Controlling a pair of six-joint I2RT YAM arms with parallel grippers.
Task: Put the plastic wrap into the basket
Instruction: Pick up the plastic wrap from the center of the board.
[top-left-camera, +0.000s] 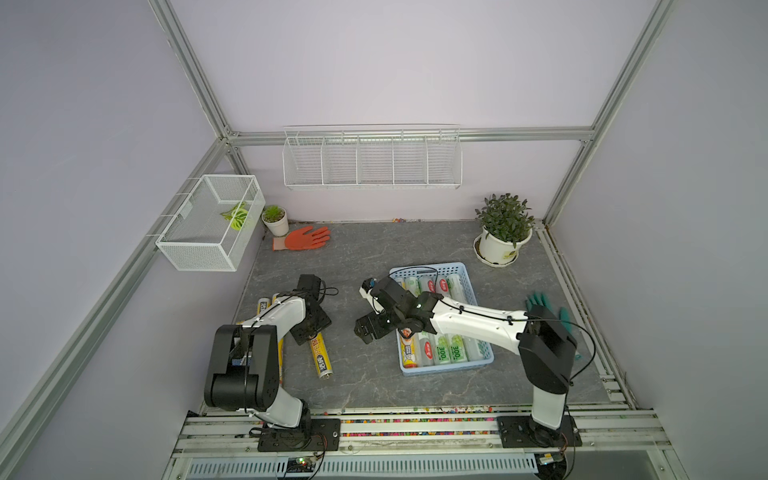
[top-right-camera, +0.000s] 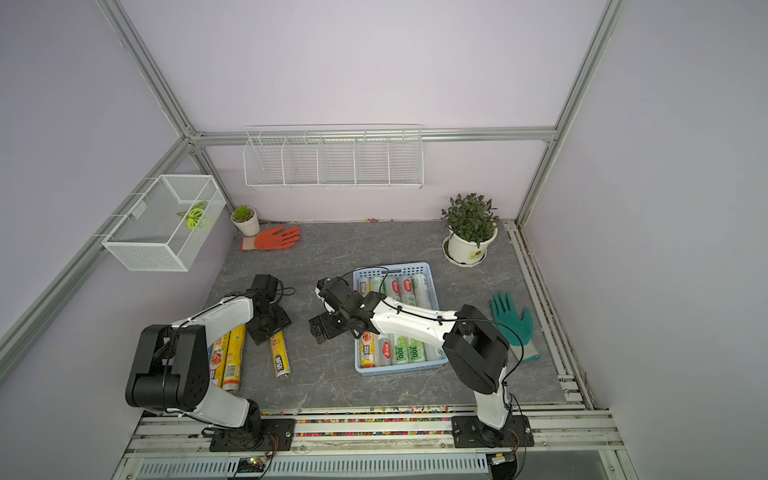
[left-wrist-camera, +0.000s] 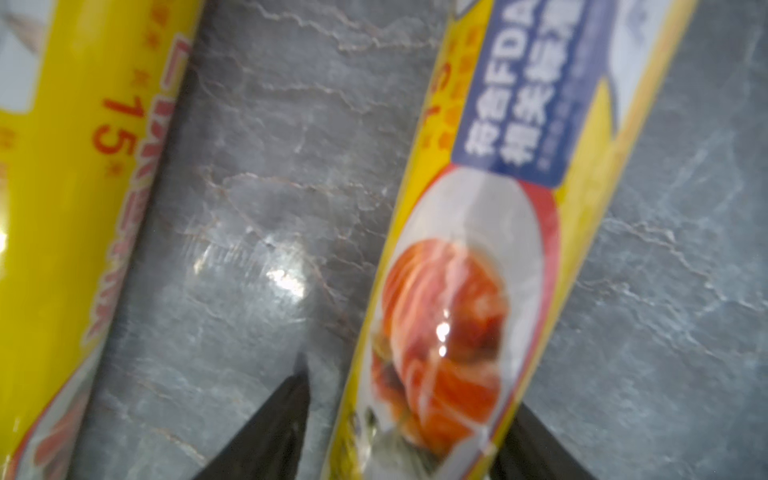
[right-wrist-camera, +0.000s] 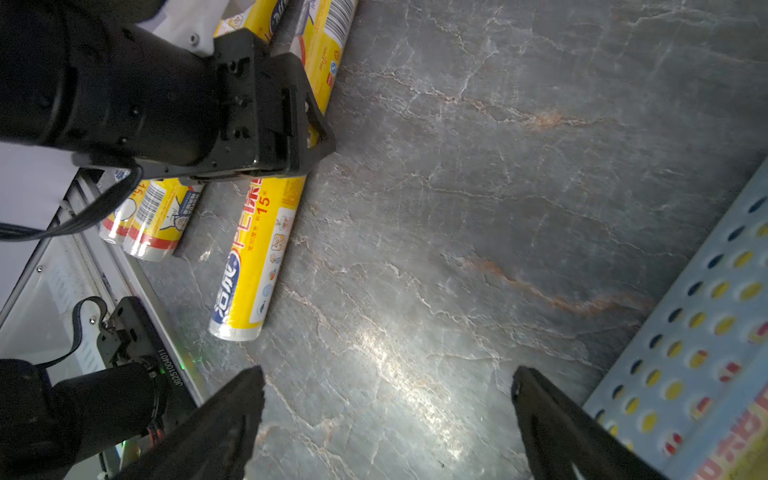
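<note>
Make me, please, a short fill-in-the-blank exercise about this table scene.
1. The plastic wrap rolls outside the basket are all ___.
2. The right gripper stands open and holds ___.
3. The glove beside the small plant pot is ___.
Missing words: yellow; nothing; orange.

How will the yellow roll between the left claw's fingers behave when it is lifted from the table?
The yellow roll is a straight cylinder lying flat, so it will probably stay stiff but may roll if nudged. Its glossy wrapper shows glare, so it could slip in the left claw. Being long, it might tilt if gripped off-centre.
</note>
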